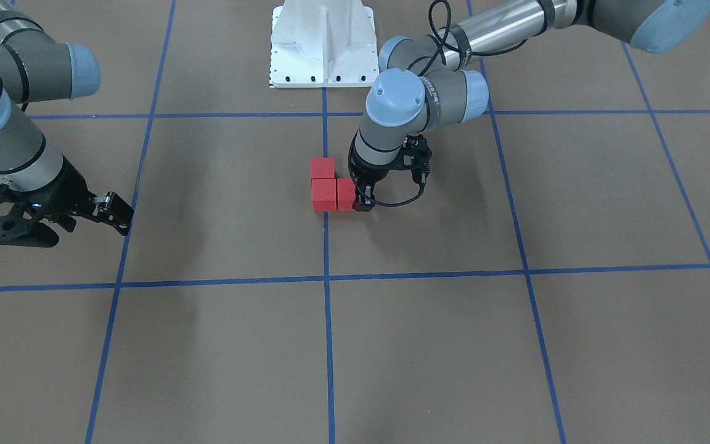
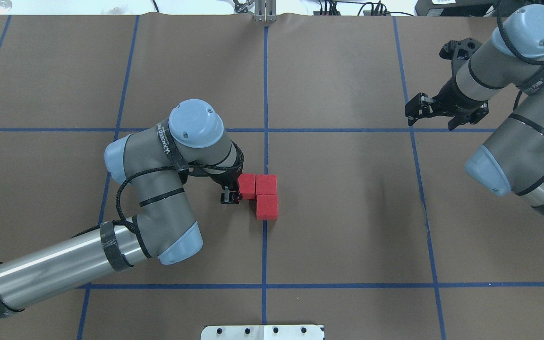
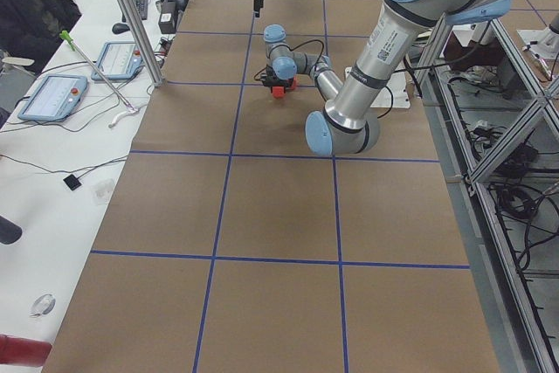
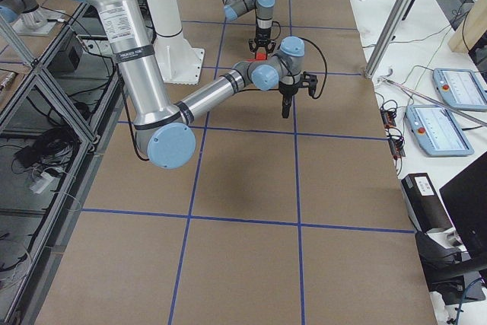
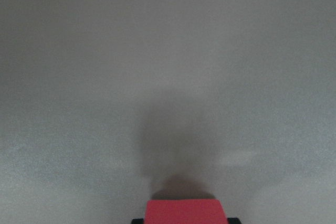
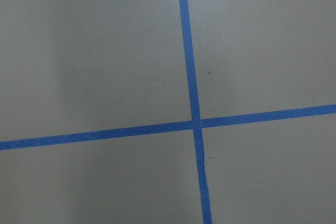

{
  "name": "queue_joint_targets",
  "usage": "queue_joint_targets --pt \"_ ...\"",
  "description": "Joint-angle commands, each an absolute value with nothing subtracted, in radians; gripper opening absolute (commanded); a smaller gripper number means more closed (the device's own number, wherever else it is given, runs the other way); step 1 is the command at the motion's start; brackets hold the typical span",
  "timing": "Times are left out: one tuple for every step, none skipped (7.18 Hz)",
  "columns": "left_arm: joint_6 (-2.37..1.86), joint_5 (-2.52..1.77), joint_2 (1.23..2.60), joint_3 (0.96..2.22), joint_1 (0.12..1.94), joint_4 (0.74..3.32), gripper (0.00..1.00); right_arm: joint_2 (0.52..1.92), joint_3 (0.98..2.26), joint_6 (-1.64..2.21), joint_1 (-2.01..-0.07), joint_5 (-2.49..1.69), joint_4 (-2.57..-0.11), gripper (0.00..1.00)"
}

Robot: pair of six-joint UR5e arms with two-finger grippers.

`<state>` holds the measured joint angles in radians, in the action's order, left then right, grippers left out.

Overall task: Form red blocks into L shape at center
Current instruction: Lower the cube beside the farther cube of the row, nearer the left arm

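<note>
Three red blocks lie together in an L on the brown surface at the center blue tape line [image 2: 265, 151]. Two of them [image 2: 266, 184] [image 2: 267, 207] sit on the line, and the third [image 2: 247, 185] sits left of it, touching its neighbour. My left gripper [image 2: 232, 192] is down at this third block and shut on it. The block shows between the fingertips at the bottom edge of the left wrist view [image 5: 184, 211]. In the front view the L [image 1: 324, 193] lies left of that gripper [image 1: 361, 200]. My right gripper [image 2: 418, 111] is open and empty, above the table far to the right.
The white robot base plate [image 1: 323, 43] stands at the table's near edge on the near side of the blocks. The right wrist view shows only a blue tape crossing [image 6: 195, 124]. An operator's desk with tablets [image 3: 52, 98] runs along the far side.
</note>
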<state>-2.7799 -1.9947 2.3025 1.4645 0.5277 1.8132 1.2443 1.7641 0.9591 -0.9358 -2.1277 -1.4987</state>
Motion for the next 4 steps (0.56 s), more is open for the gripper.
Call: queue_joint_targets --pt "-2.783 -1.994 2.304 1.462 0.522 1.81 0.69 1.246 1.764 0.957 -0.936 -2.128 -1.499 0.99" --pt "-2.819 -1.994 2.312 1.451 0.52 1.813 1.0 1.246 1.764 0.957 -0.936 -2.128 -1.499 0.99" --pt "-2.821 -1.994 2.322 1.445 0.52 1.812 1.0 1.244 1.764 0.956 -0.937 -2.128 -1.499 0.99" --pt "-2.823 -1.996 2.324 1.445 0.52 1.81 1.0 1.244 1.764 0.96 -0.936 -2.128 -1.499 0.99"
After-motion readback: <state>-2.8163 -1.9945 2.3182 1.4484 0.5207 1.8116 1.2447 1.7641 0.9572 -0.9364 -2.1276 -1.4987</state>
